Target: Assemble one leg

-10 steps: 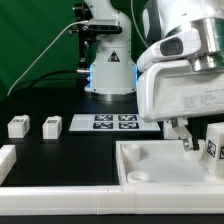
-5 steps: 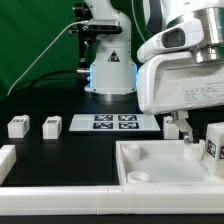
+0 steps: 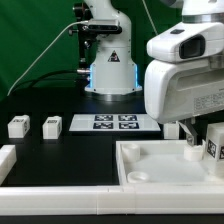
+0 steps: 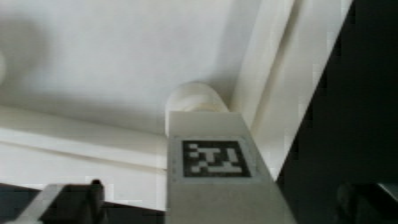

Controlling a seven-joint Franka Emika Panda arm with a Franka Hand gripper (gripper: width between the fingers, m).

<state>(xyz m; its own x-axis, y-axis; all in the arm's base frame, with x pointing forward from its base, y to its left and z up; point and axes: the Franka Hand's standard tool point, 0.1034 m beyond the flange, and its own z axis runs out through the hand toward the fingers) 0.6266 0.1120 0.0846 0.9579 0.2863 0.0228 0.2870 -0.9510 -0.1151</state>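
The leg (image 4: 214,125) is smooth white plastic with a faint sheen, its tag (image 4: 217,158) a matt black-and-white print; the tray-like part (image 3: 165,168) looks like the same plastic; my arm's shell (image 3: 190,95) is glossier white plastic; the surface (image 3: 60,155) is matt black.

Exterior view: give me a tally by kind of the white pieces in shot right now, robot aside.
Legs: 4
Tray-like part: 1
Marker board: 1
Cut-off white block at the exterior view's left edge, kind unclear: 1
Total: 7, not counting the white rail along the front
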